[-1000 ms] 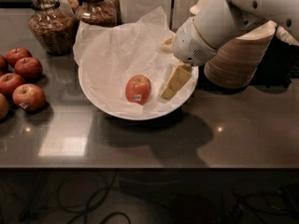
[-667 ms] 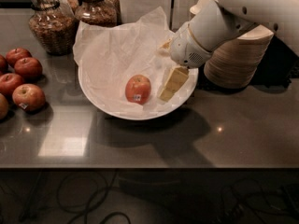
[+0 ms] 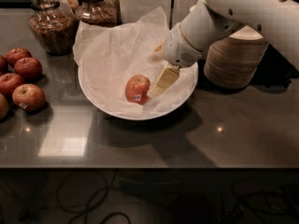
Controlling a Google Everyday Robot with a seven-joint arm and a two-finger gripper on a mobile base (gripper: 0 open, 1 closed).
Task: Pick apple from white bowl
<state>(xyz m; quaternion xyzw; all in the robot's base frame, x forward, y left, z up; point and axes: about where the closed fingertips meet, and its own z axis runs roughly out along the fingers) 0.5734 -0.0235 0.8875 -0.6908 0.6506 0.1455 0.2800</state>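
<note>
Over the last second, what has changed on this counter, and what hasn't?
The gripper has slid left over the white bowl, closing in on the apple. It is open just to the apple's right and holds nothing. The apple, the bowl, the red apples on the left and the jars stayed put.

My one cam looks down fr. front, close on white bowl (image 3: 110, 107); gripper (image 3: 158, 72) over bowl's right half.

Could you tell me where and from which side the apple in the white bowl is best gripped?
Grip the apple across its round middle, coming from above: it sits upright on tissue in the white bowl, sides free. The end effector hovers open close beside it.
</note>
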